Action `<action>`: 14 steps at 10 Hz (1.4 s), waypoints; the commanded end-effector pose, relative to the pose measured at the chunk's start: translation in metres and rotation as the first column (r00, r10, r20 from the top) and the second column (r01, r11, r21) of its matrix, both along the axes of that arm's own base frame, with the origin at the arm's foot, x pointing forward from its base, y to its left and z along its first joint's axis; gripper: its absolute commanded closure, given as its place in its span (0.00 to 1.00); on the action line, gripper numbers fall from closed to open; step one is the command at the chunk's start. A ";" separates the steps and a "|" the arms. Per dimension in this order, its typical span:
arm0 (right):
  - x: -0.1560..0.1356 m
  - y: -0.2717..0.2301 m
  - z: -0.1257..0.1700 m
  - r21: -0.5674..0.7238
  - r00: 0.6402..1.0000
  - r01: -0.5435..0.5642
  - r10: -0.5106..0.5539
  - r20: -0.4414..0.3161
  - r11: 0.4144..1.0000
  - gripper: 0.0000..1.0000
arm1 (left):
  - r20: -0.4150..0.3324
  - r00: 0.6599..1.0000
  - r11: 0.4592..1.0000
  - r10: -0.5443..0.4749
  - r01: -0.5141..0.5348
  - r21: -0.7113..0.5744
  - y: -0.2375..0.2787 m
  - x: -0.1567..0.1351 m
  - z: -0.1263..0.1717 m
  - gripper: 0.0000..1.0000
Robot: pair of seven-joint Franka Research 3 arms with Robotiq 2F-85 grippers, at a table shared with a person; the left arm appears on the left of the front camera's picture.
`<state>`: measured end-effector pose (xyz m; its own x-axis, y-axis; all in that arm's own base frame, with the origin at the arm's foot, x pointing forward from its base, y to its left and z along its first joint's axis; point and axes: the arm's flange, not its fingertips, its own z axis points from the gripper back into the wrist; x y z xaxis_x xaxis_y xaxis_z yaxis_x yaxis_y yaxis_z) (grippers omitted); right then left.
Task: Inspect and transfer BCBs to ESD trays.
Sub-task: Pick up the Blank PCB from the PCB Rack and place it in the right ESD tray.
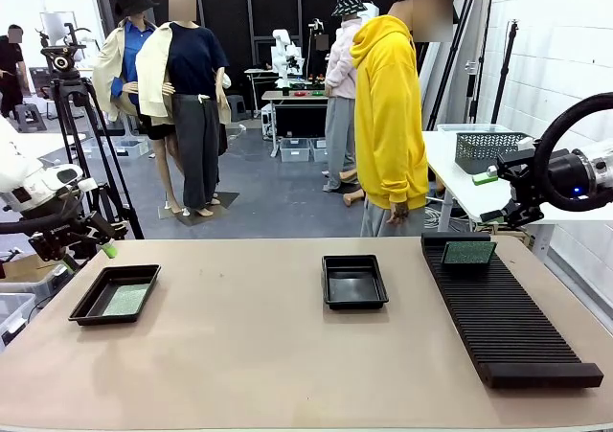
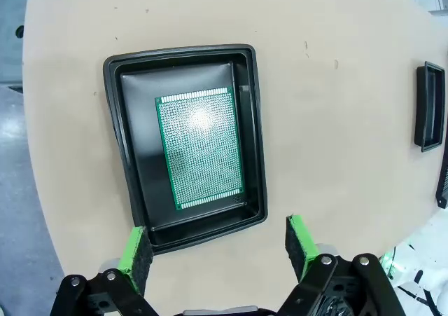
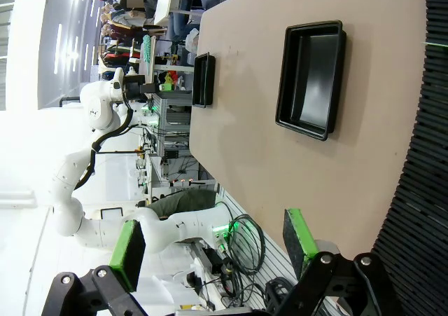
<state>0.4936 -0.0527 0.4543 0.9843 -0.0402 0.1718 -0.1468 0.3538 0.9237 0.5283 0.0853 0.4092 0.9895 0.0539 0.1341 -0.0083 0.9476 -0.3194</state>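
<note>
So, with one board laid in the left tray and left gripper and right gripper spread empty, the far-right board is probably to be fetched next.

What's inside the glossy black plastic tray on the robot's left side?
One thin green perforated circuit board lies flat on the floor of the glossy black tray, bare black floor showing around it. The floor beneath the board is covered.

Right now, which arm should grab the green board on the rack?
Right. The right tool hangs open near the circuit board on the slotted rack; the left tool is over the far, filled tray.
</note>
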 end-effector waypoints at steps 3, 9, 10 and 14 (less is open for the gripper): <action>0.000 0.002 0.002 -0.022 1.000 0.009 -0.009 -0.017 1.000 0.00 | -0.002 1.000 1.000 -0.001 0.001 -0.001 0.001 0.000 0.001 0.00; 0.000 0.002 0.002 -0.022 1.000 0.009 -0.009 -0.017 1.000 0.00 | 0.000 1.000 1.000 0.000 0.000 0.000 0.000 0.000 0.000 0.00; 0.000 0.002 0.002 -0.022 1.000 0.009 -0.009 -0.017 1.000 0.00 | -0.003 1.000 1.000 -0.014 0.014 0.009 -0.006 0.007 0.008 0.00; 0.000 0.002 0.002 -0.022 1.000 0.009 -0.009 -0.017 1.000 0.00 | 0.071 0.994 0.987 -0.081 0.090 -0.134 -0.011 0.009 0.039 0.00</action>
<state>0.4936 -0.0525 0.4543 0.9843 -0.0399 0.1717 -0.1468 0.3538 0.9237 0.5403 0.0624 0.4452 0.9838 0.0095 0.1792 0.0588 0.9265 -0.3718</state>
